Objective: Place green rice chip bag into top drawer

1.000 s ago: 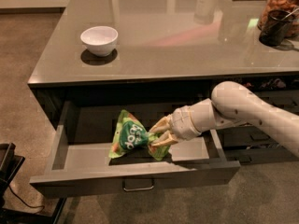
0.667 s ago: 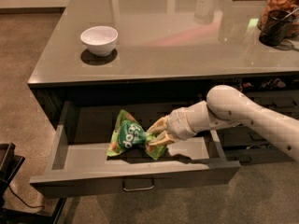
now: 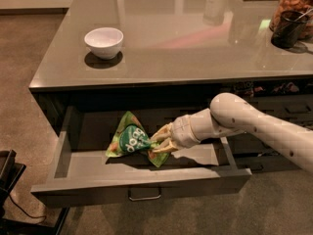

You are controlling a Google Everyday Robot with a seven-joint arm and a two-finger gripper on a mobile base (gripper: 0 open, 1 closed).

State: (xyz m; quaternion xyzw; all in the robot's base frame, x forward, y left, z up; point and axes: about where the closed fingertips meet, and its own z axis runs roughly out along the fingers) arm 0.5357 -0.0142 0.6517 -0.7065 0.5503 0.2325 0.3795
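The green rice chip bag lies inside the open top drawer, left of centre on the drawer floor. It is crumpled, with its round dark logo facing up. My gripper reaches into the drawer from the right. Its pale fingers are opening around the bag's right end. The white arm crosses over the drawer's right side. The drawer's small metal handle shows at the centre of the front panel.
A white bowl stands on the grey countertop at the left. A jar of snacks and a dark cup stand at the far right. Narrower drawers are right of the open drawer. A dark object stands on the floor at the lower left.
My gripper has moved a little to the left inside the drawer, and the bag has shifted left with it.
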